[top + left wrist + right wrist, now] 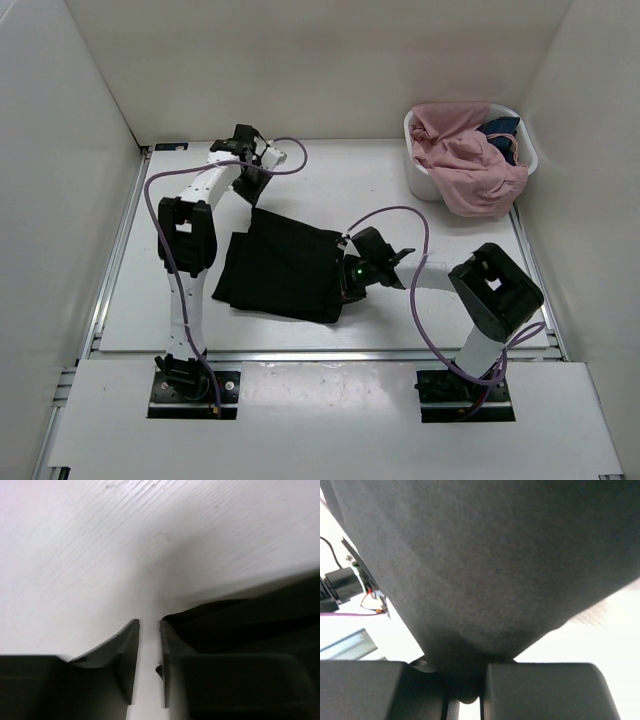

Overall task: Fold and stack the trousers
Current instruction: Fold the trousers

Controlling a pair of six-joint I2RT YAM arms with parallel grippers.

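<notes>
1. The left jaws stand a thin slit apart. Bare table (100,555) shows between the two fingers (127,645), no cloth lies in the slit, and black fabric sits just beside one finger.
2. The right jaws are clamped on the trousers (285,268). In the right wrist view the black cloth runs down into the pinch and spreads wide above it.
3. The trousers lie folded in a roughly square heap on the table, between the two arms.
4. From above, the left jaws are at the heap's far left corner and the right jaws at its right edge.
5. A white tub (420,180) stands at the table's far right corner, well apart from the trousers. It holds a pink garment (465,165) hanging over its rim and a dark blue cloth (500,130).
</notes>
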